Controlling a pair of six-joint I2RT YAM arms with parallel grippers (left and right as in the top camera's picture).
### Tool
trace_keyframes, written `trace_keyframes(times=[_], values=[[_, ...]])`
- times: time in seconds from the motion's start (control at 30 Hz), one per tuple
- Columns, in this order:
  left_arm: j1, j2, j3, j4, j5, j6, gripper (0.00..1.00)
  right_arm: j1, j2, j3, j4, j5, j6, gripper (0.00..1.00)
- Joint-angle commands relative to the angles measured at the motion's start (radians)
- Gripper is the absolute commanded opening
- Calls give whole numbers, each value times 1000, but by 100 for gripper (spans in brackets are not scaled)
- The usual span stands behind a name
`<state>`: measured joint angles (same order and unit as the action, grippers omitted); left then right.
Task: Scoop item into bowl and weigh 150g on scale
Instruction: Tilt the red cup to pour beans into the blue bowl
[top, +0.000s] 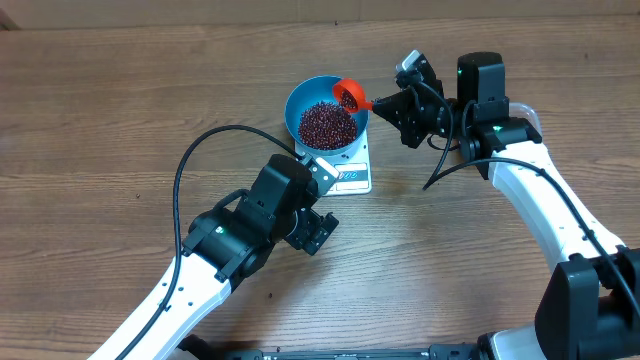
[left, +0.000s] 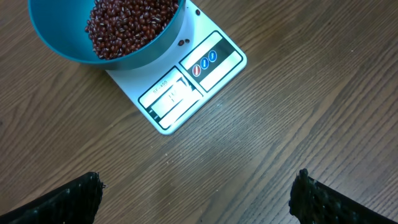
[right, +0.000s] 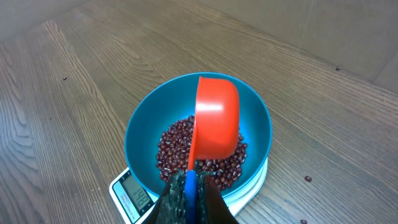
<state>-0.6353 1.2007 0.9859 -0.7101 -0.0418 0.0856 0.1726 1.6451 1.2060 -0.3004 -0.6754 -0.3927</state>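
— Booth to floor, what have you got, biggest first?

— The wooden table (top: 90, 90) fills everything, and both my arms reach in over it. My left gripper (left: 198, 196) hangs above bare wood just in front of the scale, fingers spread as wide as they go, nothing between them. My right gripper (right: 186, 202) is pinched tight on the handle of the scoop.

— And the scale?

— The white scale (left: 208, 71) lies flat mid-table, its display (left: 171, 96) and buttons facing my left wrist. The digits are too blurred for me to read.

— The bowl?

— The blue bowl (right: 142, 134) sits right on the scale, covering most of the platform.

— Talk me through the scoop.

— The orange-red scoop (right: 216, 121) is over the bowl on my right-hand side, tipped on its edge, so my wrist camera sees its back. From overhead, its mouth seems to hold some beans.

— Where are the beans?

— The beans (top: 327, 125) are a maroon heap covering the bottom of the bowl. Smallest of all: stray beans (left: 181, 42) on the scale beside the bowl, and a couple more out on the wood.
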Motion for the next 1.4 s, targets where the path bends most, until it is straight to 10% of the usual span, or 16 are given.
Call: trace_keyframes(times=[0.0,1.37], values=[[1,8,-2,4,-7,12,99,2,-8,-3,5,-10,-1,4],[1,8,-2,4,-7,12,99,2,-8,-3,4,-21,-32,4]])
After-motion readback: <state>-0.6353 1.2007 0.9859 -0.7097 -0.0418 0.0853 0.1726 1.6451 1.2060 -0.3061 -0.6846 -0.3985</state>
